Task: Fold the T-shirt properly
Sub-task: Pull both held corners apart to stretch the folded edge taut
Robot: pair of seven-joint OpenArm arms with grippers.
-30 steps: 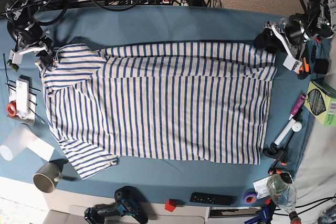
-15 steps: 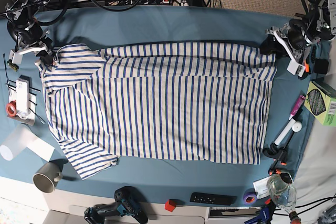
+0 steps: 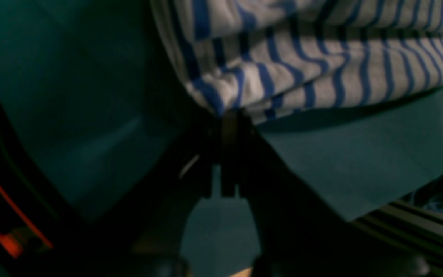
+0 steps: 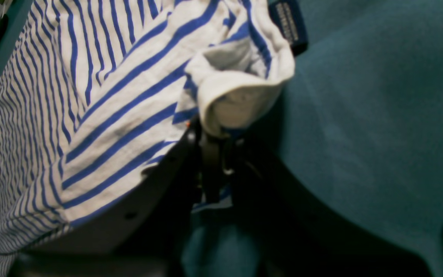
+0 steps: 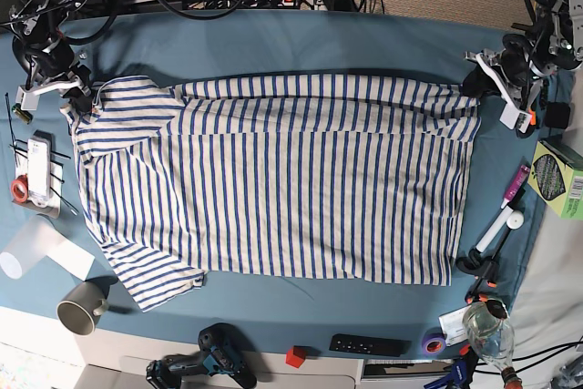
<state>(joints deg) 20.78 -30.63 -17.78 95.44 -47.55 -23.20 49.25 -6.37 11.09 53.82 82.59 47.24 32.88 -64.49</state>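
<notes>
The T-shirt [image 5: 291, 179], cream with thin blue stripes, lies spread flat on the teal table cover [image 5: 301, 43]. My left gripper [image 5: 475, 87] is at its far right corner. In the left wrist view the left gripper [image 3: 229, 115] has its jaws pressed together, pinching the bunched edge of the T-shirt [image 3: 302, 77]. My right gripper [image 5: 80, 102] is at the far left corner. In the right wrist view the right gripper [image 4: 212, 134] is shut on a rolled fold of the T-shirt [image 4: 121, 96], close to the dark label [image 4: 287, 24].
A grey mug [image 5: 82, 305], a cordless drill [image 5: 205, 362], a red cube [image 5: 295, 356] and a black remote [image 5: 368, 345] line the near edge. A green box [image 5: 557, 179], a marker [image 5: 501, 225] and a glass [image 5: 483, 325] sit at the right. A white device [image 5: 38, 168] lies at the left.
My left gripper has moved in to the shirt's far right corner and closed its jaws on the fabric. The right gripper and the shirt's left side have not moved.
</notes>
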